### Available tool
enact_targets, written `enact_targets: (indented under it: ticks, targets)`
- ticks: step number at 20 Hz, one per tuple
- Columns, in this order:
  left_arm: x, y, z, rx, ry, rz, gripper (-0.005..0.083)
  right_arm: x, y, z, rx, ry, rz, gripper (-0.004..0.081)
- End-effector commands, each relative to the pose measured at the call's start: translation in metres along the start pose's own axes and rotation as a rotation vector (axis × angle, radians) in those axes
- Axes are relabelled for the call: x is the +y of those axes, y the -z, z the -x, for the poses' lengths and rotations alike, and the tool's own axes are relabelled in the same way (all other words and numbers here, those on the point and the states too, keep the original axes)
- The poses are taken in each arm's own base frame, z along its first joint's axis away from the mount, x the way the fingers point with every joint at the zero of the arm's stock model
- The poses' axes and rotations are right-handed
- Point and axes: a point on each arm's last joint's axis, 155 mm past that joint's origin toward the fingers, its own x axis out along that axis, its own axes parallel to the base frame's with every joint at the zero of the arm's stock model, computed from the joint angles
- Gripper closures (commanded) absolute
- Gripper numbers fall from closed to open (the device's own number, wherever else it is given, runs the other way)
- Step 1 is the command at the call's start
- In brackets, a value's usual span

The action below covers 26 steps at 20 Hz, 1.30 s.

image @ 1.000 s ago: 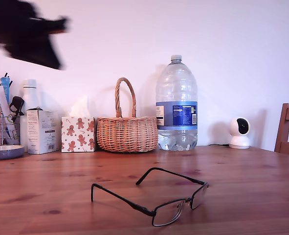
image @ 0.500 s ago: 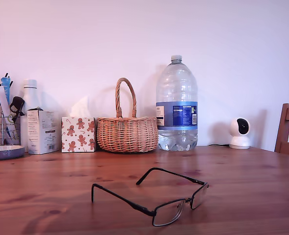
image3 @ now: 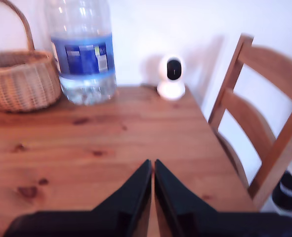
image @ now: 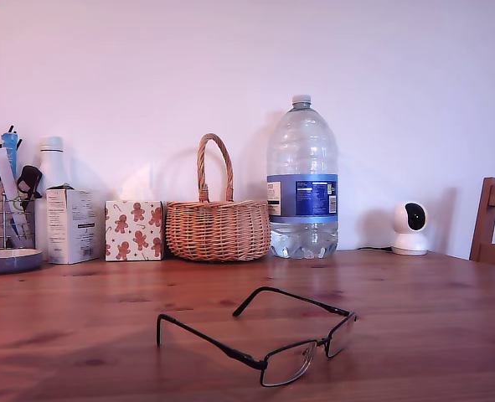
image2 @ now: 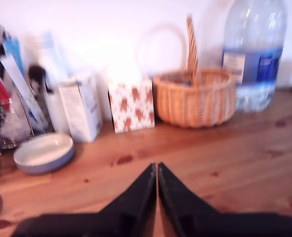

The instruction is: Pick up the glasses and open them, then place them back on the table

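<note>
Both my first claw and second claw are hanging closed, empty; thin black metal-framed glasses are lying unfolded on the reddish-brown wooden surface, open room around.

Exterior view was sharp, evenly lit and bright; soft shadows fell on the white wall behind the woven wicker basket and the big clear plastic water bottle. Both wrist views were blurred throughout, with the pale wall washed out.

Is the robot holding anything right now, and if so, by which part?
Nothing is held. My first gripper and my second gripper are both shut on nothing, and the glasses lie open on the table, untouched.
</note>
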Motion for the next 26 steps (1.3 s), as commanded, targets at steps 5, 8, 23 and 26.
enact_targets:
  ticks: [5,8,23,26]
  targets:
    - [-0.002,0.036,0.018,0.041,0.0,0.026,0.0795,0.012,0.001,0.017,-0.04,-0.035,0.007,0.0782]
    - [-0.003,0.036,0.025,0.038,0.0,0.026,0.0795,0.015,-0.003,0.025,-0.059,-0.04,0.005,0.0782]
    - [-0.005,0.056,0.048,0.108,-0.002,0.067,0.0795,0.018,0.017,0.045,-0.003,-0.033,-0.018,0.0782]
    - [-0.005,0.078,0.051,0.197,-0.004,0.075,0.0795,0.019,0.048,0.047,0.12,-0.037,-0.018,0.0782]
